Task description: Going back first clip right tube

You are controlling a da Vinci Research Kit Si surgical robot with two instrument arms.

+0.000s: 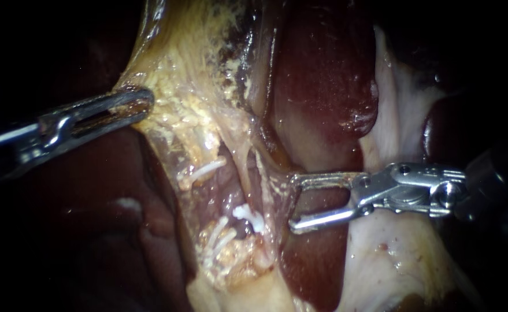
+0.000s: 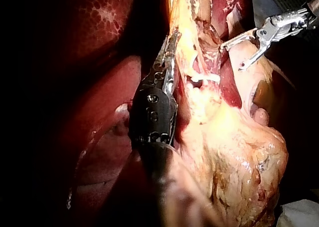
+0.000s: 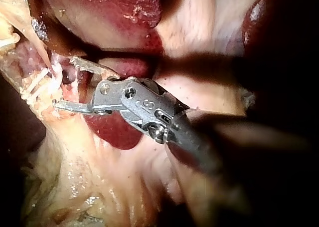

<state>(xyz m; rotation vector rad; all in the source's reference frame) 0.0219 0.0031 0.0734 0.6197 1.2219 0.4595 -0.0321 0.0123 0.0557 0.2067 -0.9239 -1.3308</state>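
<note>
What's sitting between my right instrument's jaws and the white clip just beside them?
In the endoscope view, a thin pale strand of tissue runs down the gap between the right instrument, jaws open, and the white clip. Nothing else lies there.

Dark red liver [image 1: 323,63] is seen beside yellow fatty tissue [image 1: 190,81]; pale glistening tissue [image 1: 392,260] is spread at lower right.
</note>
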